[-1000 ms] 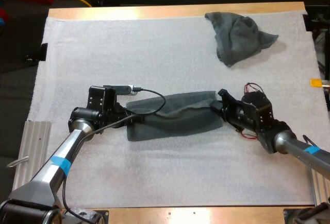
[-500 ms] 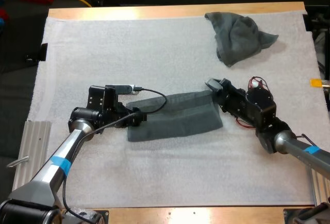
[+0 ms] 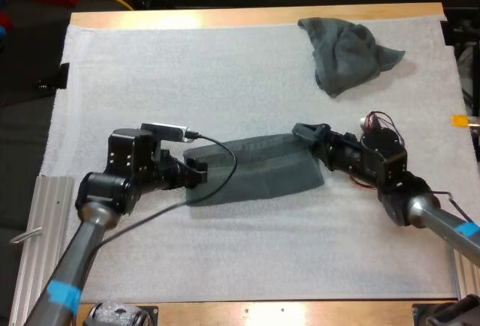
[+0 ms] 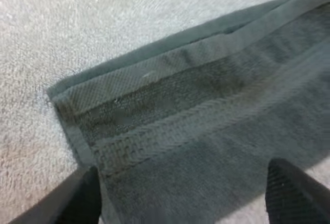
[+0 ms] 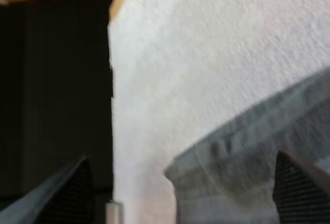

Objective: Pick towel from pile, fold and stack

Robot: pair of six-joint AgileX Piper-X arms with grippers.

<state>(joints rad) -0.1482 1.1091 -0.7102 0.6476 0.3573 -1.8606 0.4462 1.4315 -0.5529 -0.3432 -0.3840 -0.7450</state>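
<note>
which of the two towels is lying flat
The middle towel, between the left gripper and right gripper, lies flat; the crumpled towel sits near the far right corner.

A dark grey-green folded towel lies flat as a long band, hemmed edges showing, in the middle of the white mat, well apart from a crumpled dark grey-green towel heaped near its far right corner.

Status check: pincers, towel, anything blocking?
Both open: left pincer at left end of flat towel, right pincer at its far right corner. The crumpled towel sits far right, apart. Nothing in the way.
</note>
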